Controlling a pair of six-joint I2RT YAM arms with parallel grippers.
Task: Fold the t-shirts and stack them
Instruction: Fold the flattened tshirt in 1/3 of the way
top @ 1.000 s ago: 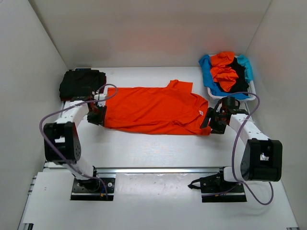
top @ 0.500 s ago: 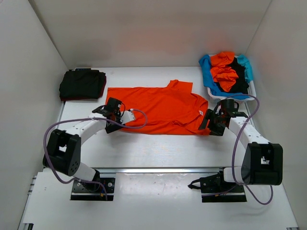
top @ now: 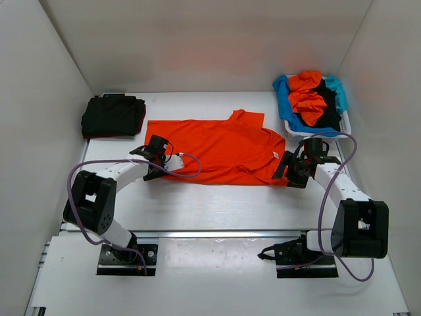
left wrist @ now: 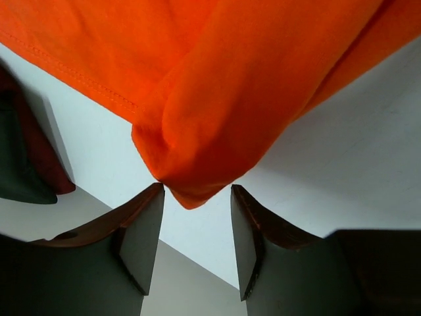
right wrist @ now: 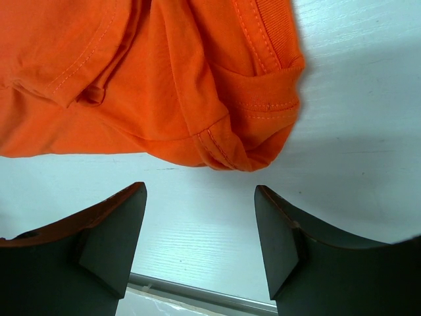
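A bright orange t-shirt lies spread across the middle of the table. My left gripper is open at its near left corner, and the tip of that corner hangs just between the fingertips, unclamped. At the shirt's near right corner, where the bunched sleeve hem lies, my right gripper stands open a little short of the cloth. A folded black t-shirt with dark red showing at its edge rests at the far left.
A white lattice basket at the far right holds crumpled orange, light blue and black t-shirts. White walls close the table in on three sides. A metal rail runs along the near edge.
My left gripper has turned at the shirt's near left corner. The right gripper has hardly shifted.
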